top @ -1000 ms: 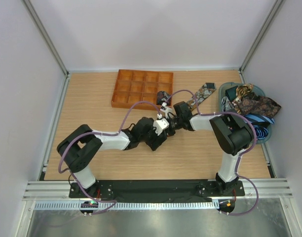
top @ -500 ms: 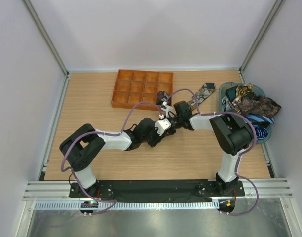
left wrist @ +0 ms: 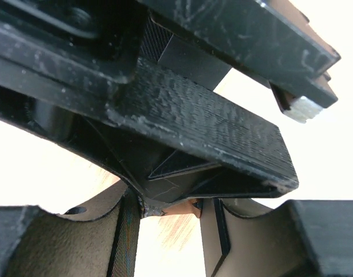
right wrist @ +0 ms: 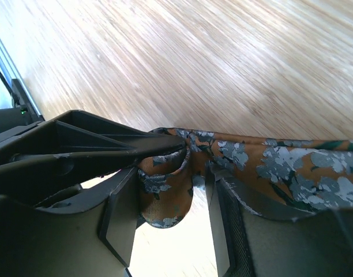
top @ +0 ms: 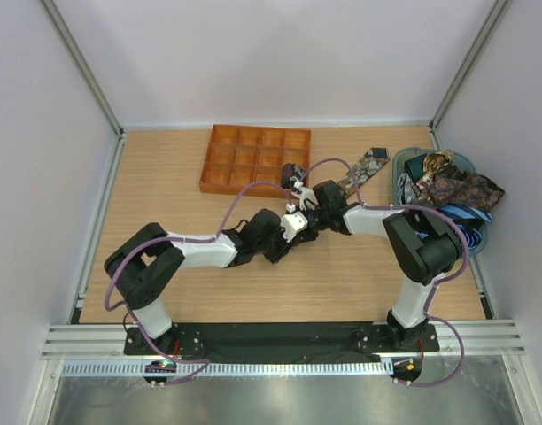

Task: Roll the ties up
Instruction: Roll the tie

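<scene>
Right wrist view: right tool (right wrist: 171, 184) clamped on folded paisley tie (right wrist: 280, 167), fingers narrowly apart.

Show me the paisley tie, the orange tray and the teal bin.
Paisley tie (right wrist: 165, 193), right wrist view: its folded loop.
Orange tray (top: 205, 168), top external view: left wall.
Teal bin (top: 396, 173), top external view: left rim.

Top camera: fixed above and behind my bases, facing down over the whole table (top: 165, 186). Wrist cameras: each sights along its own fingers at very close range. Both share mid-table, where my left gripper (left wrist: 171, 222) and right gripper (right wrist: 168, 184) meet.
</scene>
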